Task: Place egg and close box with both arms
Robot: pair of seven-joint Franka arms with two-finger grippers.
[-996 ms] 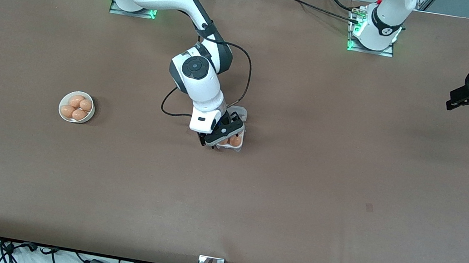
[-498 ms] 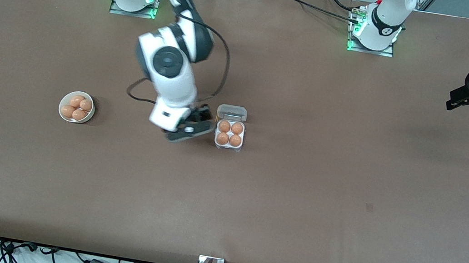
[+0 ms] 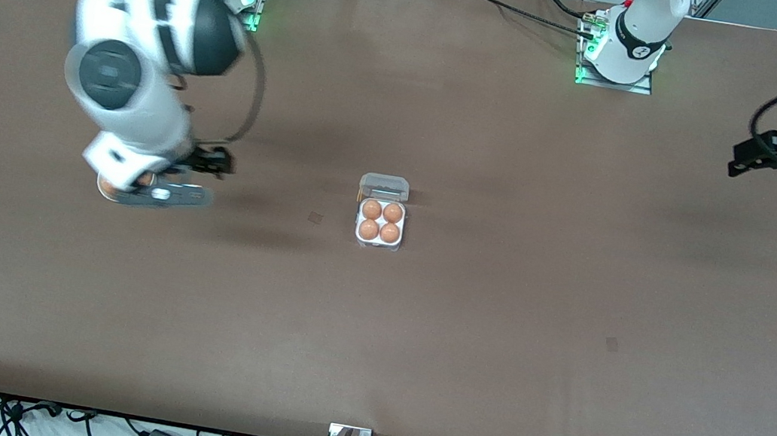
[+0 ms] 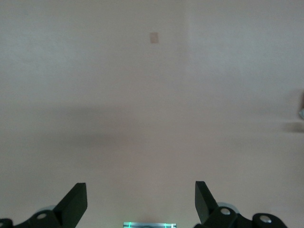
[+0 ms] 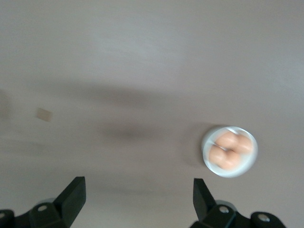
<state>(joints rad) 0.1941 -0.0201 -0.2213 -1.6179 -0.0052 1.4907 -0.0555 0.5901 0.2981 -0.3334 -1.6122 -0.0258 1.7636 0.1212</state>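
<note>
Right arm: swung off the box (image 3: 380,221) toward its own end of the counter (image 3: 493,339) since a second ago; right pincer (image 3: 156,193) now over the white bowl (image 5: 229,151) of brown eggs, fingers (image 5: 72,195) wide apart, holding nothing; box uncovered mid-counter, white tray with four brown eggs (image 3: 381,221), one per cell, clear lid (image 3: 384,186) open and lying on the side farther from the front camera; left pincer (image 3: 742,160) hangs over the left arm's end of the counter, waiting, fingers (image 4: 76,202) spread, empty; small square marks on the brown counter surface; no legible writing or labels.
</note>
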